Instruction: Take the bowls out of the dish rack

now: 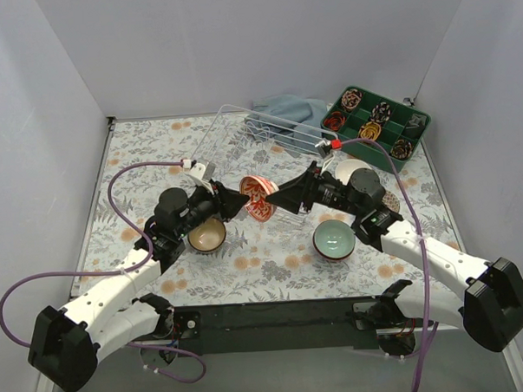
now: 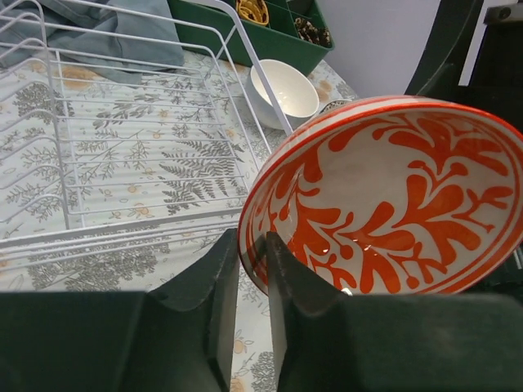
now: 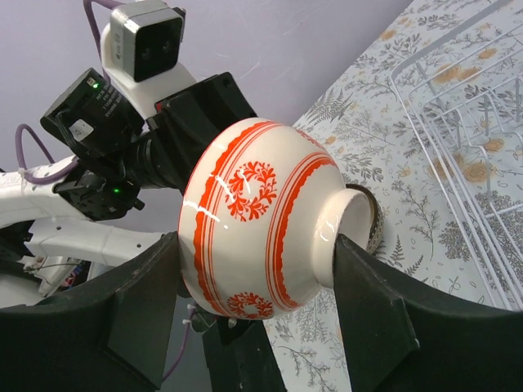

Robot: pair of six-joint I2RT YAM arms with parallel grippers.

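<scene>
While the red bowl [image 1: 258, 199] hangs at the near side of the dish rack [image 1: 271, 126], right fingers [image 3: 376, 327] clamped around its body and left fingers [image 2: 214, 327] pinching its rim, you have the brown bowl [image 1: 207, 236], teal bowl [image 1: 335, 239] and white bowl [image 2: 283, 88] on the surface [image 1: 147, 158] outside the rack, which looks empty.

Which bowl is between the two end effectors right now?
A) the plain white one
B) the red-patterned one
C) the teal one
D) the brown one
B: the red-patterned bowl is up off the table, with the right end effector gripping across its body and the left end effector pinching its rim.
</scene>
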